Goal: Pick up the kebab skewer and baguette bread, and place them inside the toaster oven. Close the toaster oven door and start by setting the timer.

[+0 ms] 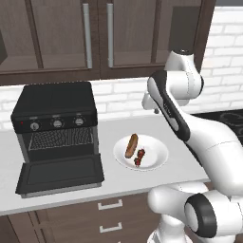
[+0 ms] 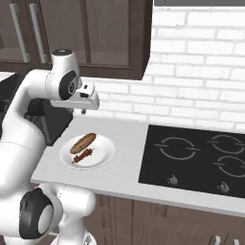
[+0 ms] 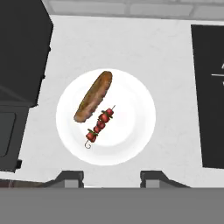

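Two dark fingertips [image 3: 70,177] stand well apart at the bottom of the hand view, so the gripper [image 3: 111,178] is wide open and holds nothing. It hangs above the plate [image 3: 135,94], looking straight down on it, apart from everything on it. On that white plate the bread [image 3: 93,96] lies slantwise, and the skewer [image 3: 100,125] lies just beside it, nearly parallel, its red chunks close to the loaf's lower end; whether the two touch I cannot tell. In the left base view the plate [image 1: 156,159] sits on the pale counter [image 1: 71,194] just right of the oven [image 1: 54,102], with the bread [image 1: 131,145] nearer the oven than the skewer [image 1: 140,157]. The oven's door [image 1: 59,175] is dropped open, lying flat toward the counter's front edge, and the wire rack [image 1: 59,138] shows inside beneath three knobs [image 1: 57,123]. In the right base view a black cooktop [image 2: 196,160] is set into the counter well to the right of the plate [image 2: 105,155]. Dark wooden cabinets [image 1: 61,33] hang above, over a white brick wall [image 2: 201,62].
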### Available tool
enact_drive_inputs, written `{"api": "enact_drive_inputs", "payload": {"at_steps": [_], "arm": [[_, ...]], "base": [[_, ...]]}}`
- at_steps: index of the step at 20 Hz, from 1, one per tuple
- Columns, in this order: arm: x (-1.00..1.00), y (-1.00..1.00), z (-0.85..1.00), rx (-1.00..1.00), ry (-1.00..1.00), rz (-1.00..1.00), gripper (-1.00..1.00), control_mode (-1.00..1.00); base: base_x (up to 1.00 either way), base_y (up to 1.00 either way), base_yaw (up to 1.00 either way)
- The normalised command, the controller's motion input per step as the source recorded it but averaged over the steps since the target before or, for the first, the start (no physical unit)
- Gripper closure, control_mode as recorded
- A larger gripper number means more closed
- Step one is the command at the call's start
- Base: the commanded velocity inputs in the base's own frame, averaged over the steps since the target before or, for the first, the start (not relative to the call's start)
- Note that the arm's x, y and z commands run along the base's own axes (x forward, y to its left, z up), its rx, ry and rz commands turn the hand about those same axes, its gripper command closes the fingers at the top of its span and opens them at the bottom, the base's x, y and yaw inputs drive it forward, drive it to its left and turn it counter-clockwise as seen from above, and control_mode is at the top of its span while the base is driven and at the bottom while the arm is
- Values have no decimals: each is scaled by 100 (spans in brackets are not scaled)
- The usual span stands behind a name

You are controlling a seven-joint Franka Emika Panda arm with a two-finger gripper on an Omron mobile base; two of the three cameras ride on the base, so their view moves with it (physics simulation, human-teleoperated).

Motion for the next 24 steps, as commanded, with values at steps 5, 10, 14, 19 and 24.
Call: {"api": "enact_drive_inputs", "payload": {"at_steps": [5,10,14,19,24], "arm": [[-46,6,0,0,-5,0,-100,-100],[-99,75,0,-3,-19,0,-100,-100],[-63,100,0,-3,-18,-1,-100,-100],[-23,98,3,0,-34,-2,-100,-100],[-2,72,10,0,-41,-1,-100,-100]], "base": [[0,0,0],[0,0,0],[0,0,0],[0,0,0],[0,0,0]]}}
